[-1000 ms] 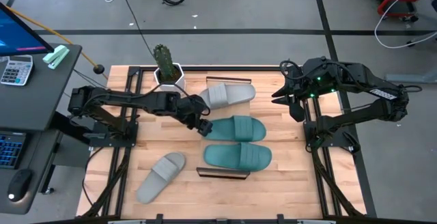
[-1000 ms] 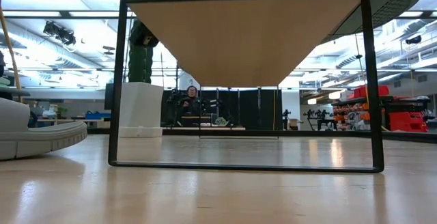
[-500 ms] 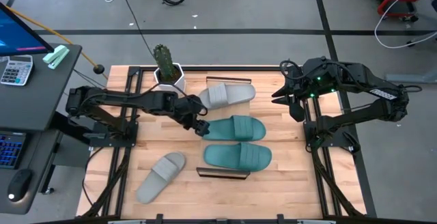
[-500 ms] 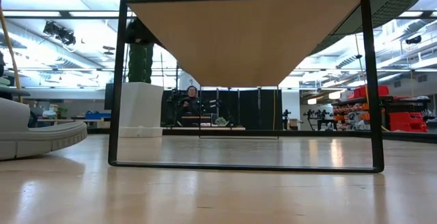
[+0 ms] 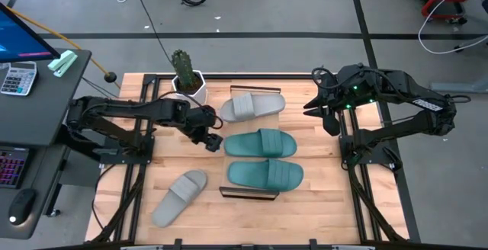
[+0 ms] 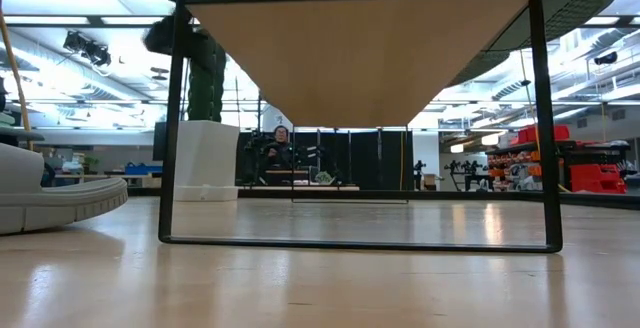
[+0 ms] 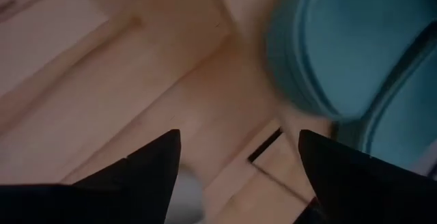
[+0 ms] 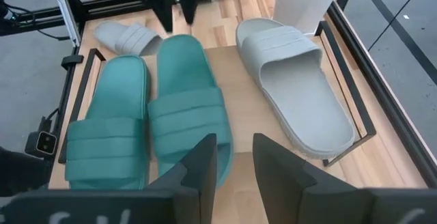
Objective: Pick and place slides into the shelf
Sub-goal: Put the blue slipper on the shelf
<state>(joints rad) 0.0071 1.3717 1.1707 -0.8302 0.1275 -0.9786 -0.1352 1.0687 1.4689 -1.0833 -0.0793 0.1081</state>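
Note:
The shelf (image 5: 248, 193) lies on the table and carries two teal slides (image 5: 263, 143) (image 5: 265, 174) side by side and one grey slide (image 5: 252, 106) at its far end. A second grey slide (image 5: 179, 195) lies sole-down on the tabletop at the near left. My left gripper (image 5: 213, 140) is open and empty, just left of the farther teal slide's end, which shows in the left wrist view (image 7: 341, 46). My right gripper (image 5: 323, 113) hangs open above the table's far right, clear of everything.
A cactus in a white pot (image 5: 187, 77) stands at the far edge, close to the grey slide on the shelf. In the low view the shelf's dark frame (image 6: 175, 118) stands near, and a person (image 6: 280, 146) sits far behind the table. Bare tabletop lies at the near right.
My left gripper has drawn back toward the table's left edge, away from the farther teal slide's end. The slides have stayed where they were.

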